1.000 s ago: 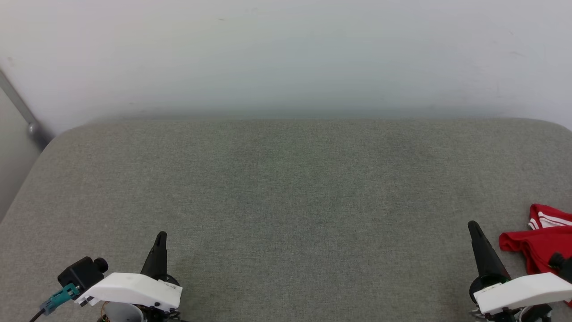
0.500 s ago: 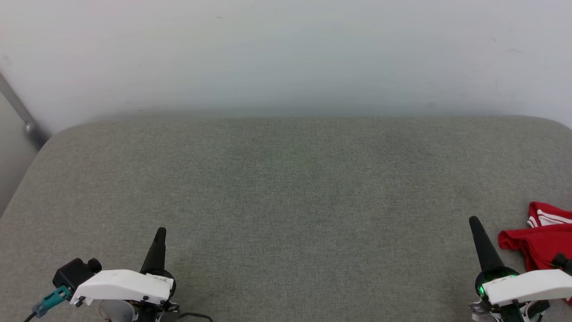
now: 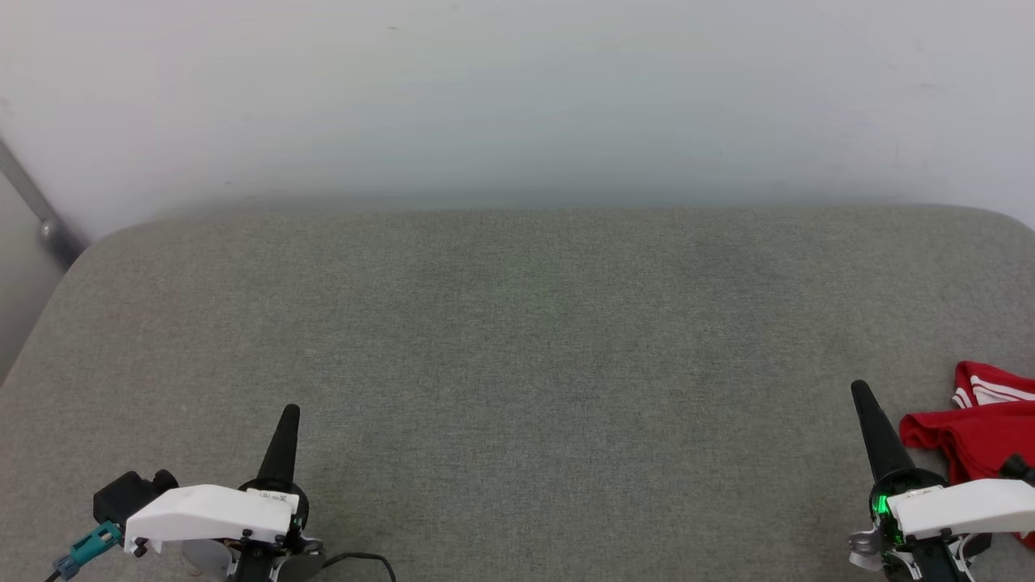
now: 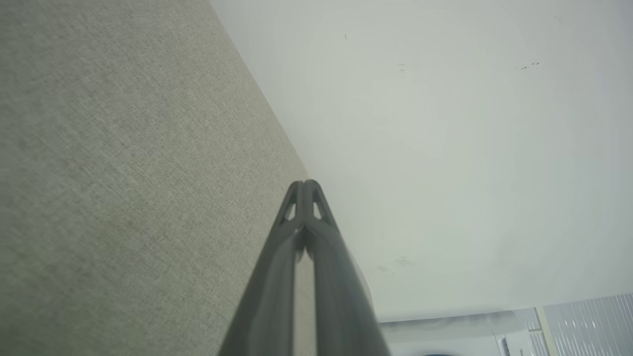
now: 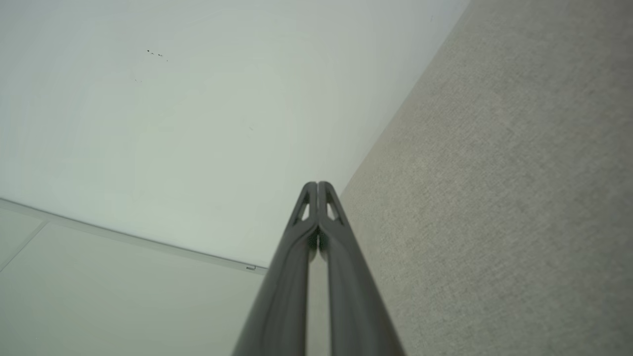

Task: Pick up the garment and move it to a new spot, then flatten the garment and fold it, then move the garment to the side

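Note:
The garment (image 3: 982,432), red with white stripes, lies crumpled at the far right edge of the grey fabric surface (image 3: 517,339), partly cut off by the frame and partly behind my right wrist. My right gripper (image 3: 859,390) stands just left of it, shut and empty, tips not touching the cloth. At the lower left, my left gripper (image 3: 291,412) is shut and empty too. In the left wrist view the left gripper (image 4: 306,184) shows both fingers pressed together; the right gripper (image 5: 317,185) looks the same in the right wrist view.
A pale wall (image 3: 517,97) rises behind the grey surface. A grey metal pole (image 3: 36,212) slants at the far left beside the surface's rounded corner. A white appliance (image 4: 460,341) shows low in the left wrist view.
The head view has shifted slightly, so the surface sits a bit higher in frame. Both grippers stay shut. A green light now glows on the right wrist.

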### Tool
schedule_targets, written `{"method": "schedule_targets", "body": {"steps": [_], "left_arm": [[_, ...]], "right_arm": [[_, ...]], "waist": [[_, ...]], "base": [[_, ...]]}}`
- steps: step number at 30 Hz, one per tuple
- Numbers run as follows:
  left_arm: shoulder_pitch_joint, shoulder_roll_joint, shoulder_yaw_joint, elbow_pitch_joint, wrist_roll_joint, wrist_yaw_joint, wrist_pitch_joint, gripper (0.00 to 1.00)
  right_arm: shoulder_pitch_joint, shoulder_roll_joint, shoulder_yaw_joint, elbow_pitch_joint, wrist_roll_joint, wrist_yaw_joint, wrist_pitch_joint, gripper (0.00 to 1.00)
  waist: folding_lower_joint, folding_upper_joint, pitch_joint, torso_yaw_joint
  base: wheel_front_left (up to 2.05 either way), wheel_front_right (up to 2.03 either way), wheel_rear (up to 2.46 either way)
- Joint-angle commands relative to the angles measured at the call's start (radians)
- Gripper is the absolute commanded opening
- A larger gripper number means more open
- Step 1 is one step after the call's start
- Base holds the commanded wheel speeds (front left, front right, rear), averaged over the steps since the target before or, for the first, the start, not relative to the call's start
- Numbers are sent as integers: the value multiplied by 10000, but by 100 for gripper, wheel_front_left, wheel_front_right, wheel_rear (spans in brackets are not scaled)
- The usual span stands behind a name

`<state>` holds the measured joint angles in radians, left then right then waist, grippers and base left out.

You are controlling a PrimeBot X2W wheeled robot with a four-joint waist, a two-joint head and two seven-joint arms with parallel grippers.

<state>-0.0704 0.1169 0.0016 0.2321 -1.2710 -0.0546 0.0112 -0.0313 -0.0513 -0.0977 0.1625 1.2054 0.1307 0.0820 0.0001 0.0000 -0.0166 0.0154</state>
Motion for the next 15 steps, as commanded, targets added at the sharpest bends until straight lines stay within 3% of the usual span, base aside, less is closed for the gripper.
{"method": "schedule_targets", "body": {"steps": [1,15], "left_arm": [[-245,-14,89,-47,-173,-98,54,0],[-308,-228,442,14,-1254,-328,392,0]], "right_arm": [[-241,3,-21,-22,218,1,48,0],[-433,7,-73,259,1491,1,141,0]], "waist": [[-1,0,4,-3],[-1,0,59,-46]], "base": [[0,0,0],[0,0,0]]}}
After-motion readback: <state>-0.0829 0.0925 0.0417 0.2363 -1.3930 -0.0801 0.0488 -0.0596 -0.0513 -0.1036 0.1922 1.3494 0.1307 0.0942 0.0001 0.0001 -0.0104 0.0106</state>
